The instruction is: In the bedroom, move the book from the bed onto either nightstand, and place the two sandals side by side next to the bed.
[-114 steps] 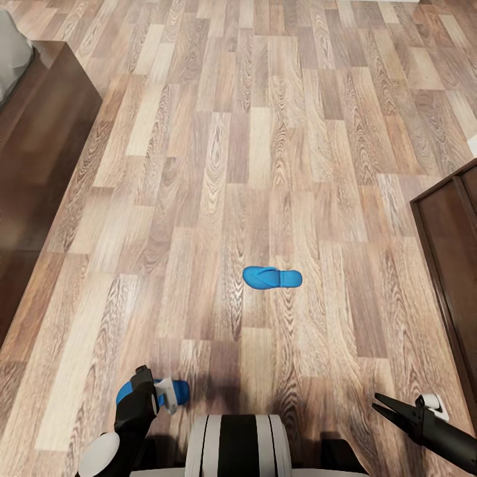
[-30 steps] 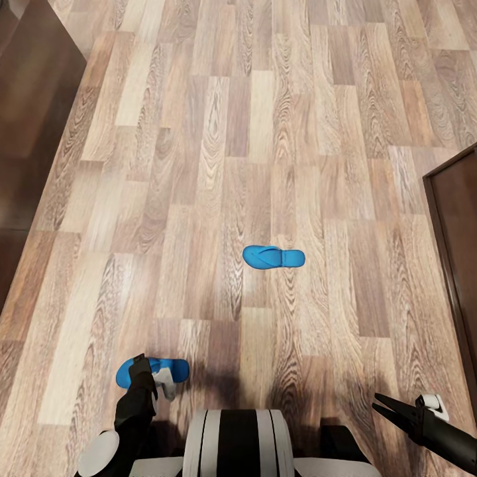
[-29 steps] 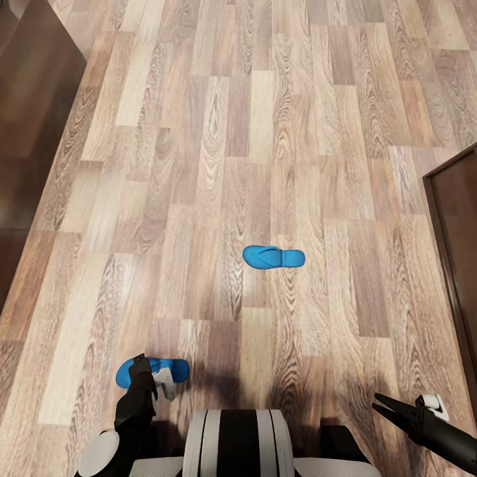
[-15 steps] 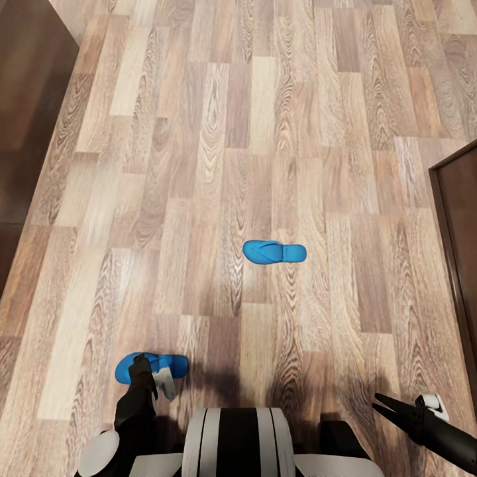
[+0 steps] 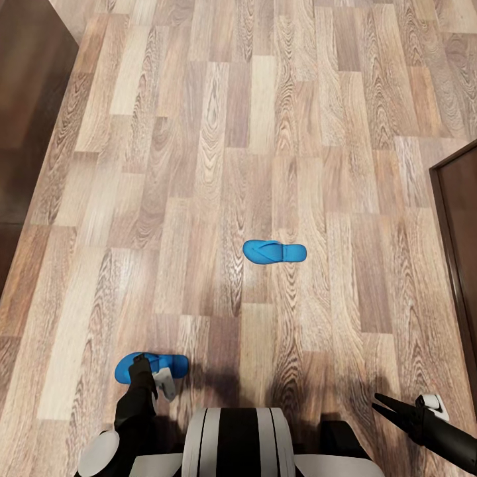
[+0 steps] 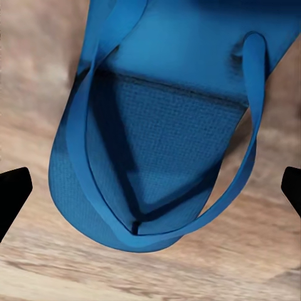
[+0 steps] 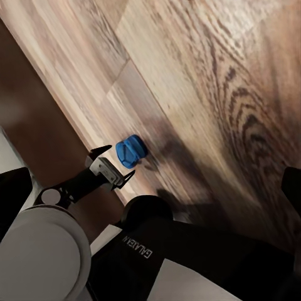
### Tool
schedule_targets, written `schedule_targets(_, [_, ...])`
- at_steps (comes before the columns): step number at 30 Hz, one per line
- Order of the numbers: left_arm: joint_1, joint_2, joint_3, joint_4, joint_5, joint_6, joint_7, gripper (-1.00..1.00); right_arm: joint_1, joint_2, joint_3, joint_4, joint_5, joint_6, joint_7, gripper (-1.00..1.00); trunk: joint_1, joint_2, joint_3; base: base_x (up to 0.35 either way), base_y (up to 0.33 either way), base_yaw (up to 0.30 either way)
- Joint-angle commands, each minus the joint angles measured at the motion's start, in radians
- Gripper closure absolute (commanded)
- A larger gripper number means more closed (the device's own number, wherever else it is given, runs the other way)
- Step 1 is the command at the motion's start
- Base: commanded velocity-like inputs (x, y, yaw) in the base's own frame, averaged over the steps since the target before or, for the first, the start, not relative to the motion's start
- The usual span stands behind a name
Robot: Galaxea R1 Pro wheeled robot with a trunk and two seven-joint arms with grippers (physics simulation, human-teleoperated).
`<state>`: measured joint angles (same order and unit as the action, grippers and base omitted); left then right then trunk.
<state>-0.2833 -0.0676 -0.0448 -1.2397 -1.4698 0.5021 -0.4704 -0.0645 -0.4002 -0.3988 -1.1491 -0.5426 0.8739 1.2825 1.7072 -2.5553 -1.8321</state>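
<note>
While the head camera looks down over the brown-grey wood plank floor (image 5: 265, 132), we see two bright blue flip-flop sandals lying well apart on it. The farther sandal (image 5: 273, 252) lies flat in the open middle of the floor, lengthwise across the view. The nearer sandal (image 5: 165, 363) lies close to our white-and-black trunk (image 5: 237, 442), on the left side, and the black left arm partly covers it.

Our left pincer (image 5: 147, 376) hangs directly over that nearer sandal. In the left wrist view the sandal's (image 6: 169, 138) rounded toe end and thin straps sit between the two black fingertips (image 6: 12, 191), which stand spread at either side without touching it. In the right wrist view the same sandal (image 7: 130, 150) shows as a small blue shape just beyond the left pincer (image 7: 113, 166).

Our right pincer (image 5: 397, 412) hovers low on the right over bare floor, its dark fingers spread and holding nothing.

A dark brown wooden surface (image 5: 26, 99) runs along the left edge of the head view, and a dark brown wooden cabinet (image 5: 460, 218) stands at the right edge.
</note>
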Motion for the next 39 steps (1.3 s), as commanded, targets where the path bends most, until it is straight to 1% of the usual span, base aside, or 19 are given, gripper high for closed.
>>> schedule_targets(1, [0.0, 0.0, -0.001, -0.001, -0.009, 0.003, -0.008, -1.0, 0.0, 0.0, 0.0, 0.0, -0.004, 0.007, 0.0, -1.0, 0.0, 0.0, 0.0, 0.0, 0.0, 0.0])
schedule_targets(39, [0.0, 0.0, -0.002, 0.0, -0.01, 0.003, -0.009, -1.0, 0.0, 0.001, 0.0, 0.0, -0.004, 0.003, 0.001, -1.0, 0.0, 0.0, 0.0, 0.0, 0.0, 0.0])
